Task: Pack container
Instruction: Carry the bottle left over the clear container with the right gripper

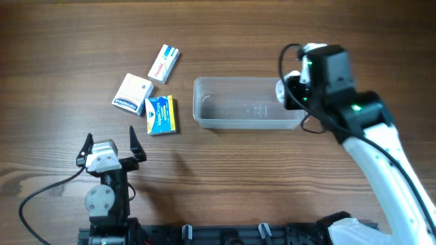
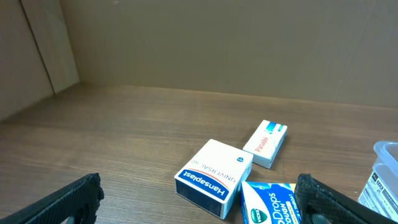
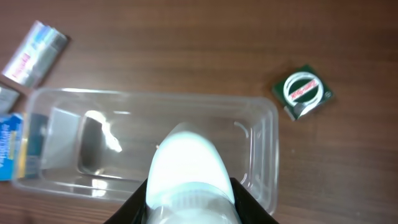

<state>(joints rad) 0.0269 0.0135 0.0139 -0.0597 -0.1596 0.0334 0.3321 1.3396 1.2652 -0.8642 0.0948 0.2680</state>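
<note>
The clear container (image 1: 235, 103) lies empty at the table's middle; it also shows in the right wrist view (image 3: 264, 140) and at the left wrist view's right edge (image 2: 384, 177). My right gripper (image 1: 293, 92) is shut on a white bottle (image 1: 280, 90) and holds it above the container's right end; the bottle (image 3: 186, 165) fills the space between the fingers (image 3: 193, 210). My left gripper (image 1: 110, 145) is open and empty, near the front left, short of the boxes (image 2: 199, 198).
Three boxes lie left of the container: a Hansaplast box (image 1: 132, 94) (image 2: 214, 177), a Panadol box (image 1: 164, 63) (image 2: 265, 143) and a blue Vicks box (image 1: 161, 115) (image 2: 267, 204). A small dark green box (image 3: 304, 91) lies right of the container.
</note>
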